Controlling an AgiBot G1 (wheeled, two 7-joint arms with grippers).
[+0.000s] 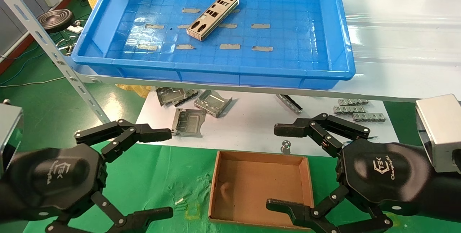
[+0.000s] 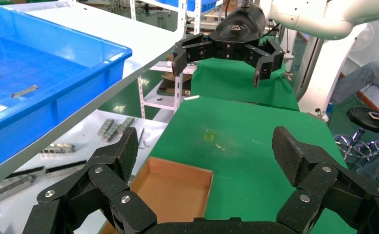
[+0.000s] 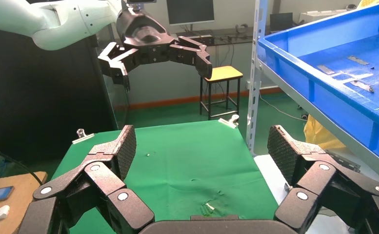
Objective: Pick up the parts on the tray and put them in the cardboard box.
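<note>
One long silver plate with cutouts (image 1: 214,16) lies slantwise on the floor of the blue tray (image 1: 223,71), on the upper shelf. The brown cardboard box (image 1: 260,189) stands empty on the green cloth between my two grippers; it also shows in the left wrist view (image 2: 175,187). My left gripper (image 1: 164,171) is open and empty, left of the box. My right gripper (image 1: 277,166) is open and empty, over the box's right side. Both are low and far from the plate. The left wrist view (image 2: 204,148) and the right wrist view (image 3: 202,146) show wide-open jaws.
Boxy grey brackets (image 1: 194,105) and ridged grey strips (image 1: 356,110) lie on the white sheet under the tray's shelf. A slanted metal shelf post (image 1: 54,54) stands at the left. Grey tape strips (image 1: 261,26) dot the tray floor.
</note>
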